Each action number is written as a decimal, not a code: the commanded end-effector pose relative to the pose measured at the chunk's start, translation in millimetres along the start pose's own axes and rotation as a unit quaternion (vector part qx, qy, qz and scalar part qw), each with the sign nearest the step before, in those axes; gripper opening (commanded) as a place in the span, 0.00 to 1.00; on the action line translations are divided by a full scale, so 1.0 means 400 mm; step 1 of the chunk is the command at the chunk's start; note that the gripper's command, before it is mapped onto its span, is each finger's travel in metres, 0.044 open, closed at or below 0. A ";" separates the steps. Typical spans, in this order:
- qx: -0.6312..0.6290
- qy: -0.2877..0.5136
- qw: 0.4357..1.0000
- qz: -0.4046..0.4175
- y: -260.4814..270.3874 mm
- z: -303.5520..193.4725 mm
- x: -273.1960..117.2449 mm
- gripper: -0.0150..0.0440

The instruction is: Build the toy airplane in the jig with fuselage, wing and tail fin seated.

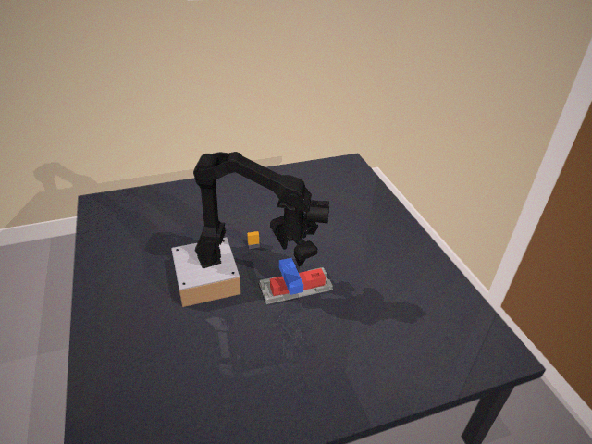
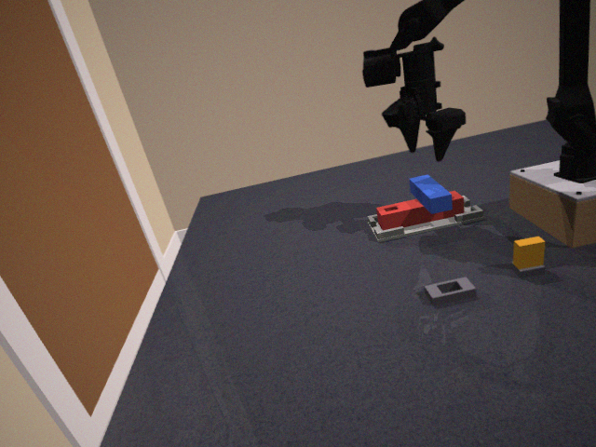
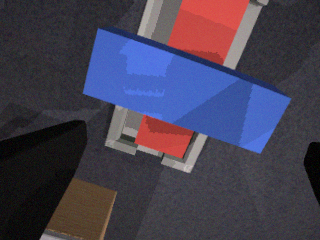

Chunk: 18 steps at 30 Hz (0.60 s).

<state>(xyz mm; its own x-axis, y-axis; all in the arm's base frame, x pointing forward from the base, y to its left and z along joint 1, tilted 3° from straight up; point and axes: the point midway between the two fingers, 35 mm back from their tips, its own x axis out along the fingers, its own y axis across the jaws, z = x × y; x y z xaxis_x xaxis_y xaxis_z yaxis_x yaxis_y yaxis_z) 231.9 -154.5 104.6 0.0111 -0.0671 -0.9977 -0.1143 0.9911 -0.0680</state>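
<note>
the gripper (image 1: 292, 255) (image 2: 426, 155) (image 3: 198, 143) was wide open with nothing between its fingers, and it hung above the half-built toy airplane, apart from it. the red body (image 1: 314, 278) (image 2: 404, 214) (image 3: 205, 35) lay lengthwise in the grey cradle (image 1: 282, 299) (image 2: 426, 226) (image 3: 112, 127), with the cradle's low walls around it. the blue wing (image 1: 290, 276) (image 2: 430, 193) (image 3: 185, 90) lay crosswise over the body, nearer the end toward the robot's base, and both its ends stuck out past the body's sides. its underside was hidden, so whether its tab sat all the way down could not be told. at the body's other end, the small dark slot (image 1: 315, 275) (image 2: 390, 209) in the top was unfilled. the orange tail fin (image 1: 252, 238) (image 2: 528, 253) was off the plane, standing upright apart from the cradle, with a thin grey strip showing under it. in the exterior view, a low grey block (image 2: 464, 284) with a rectangular hole lay on the dark table (image 1: 157, 363) (image 2: 289, 336) (image 3: 40, 60), near the fin. the arm rose from a wooden box (image 1: 210, 292) (image 2: 538, 207) (image 3: 85, 205) with a pale top plate, which stood near the cradle without touching it.
</note>
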 end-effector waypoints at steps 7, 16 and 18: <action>0.153 -0.002 0.988 0.000 -0.001 0.001 0.003 1.00; 0.153 -0.003 0.988 0.004 0.108 0.052 0.001 1.00; 0.153 -0.003 0.988 0.007 0.173 0.072 -0.001 1.00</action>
<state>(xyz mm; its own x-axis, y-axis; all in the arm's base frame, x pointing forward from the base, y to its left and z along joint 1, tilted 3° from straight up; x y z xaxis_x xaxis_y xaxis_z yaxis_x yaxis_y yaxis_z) 245.7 -121.6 102.4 0.0189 -0.0603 -0.9980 0.1988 0.9785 -0.0553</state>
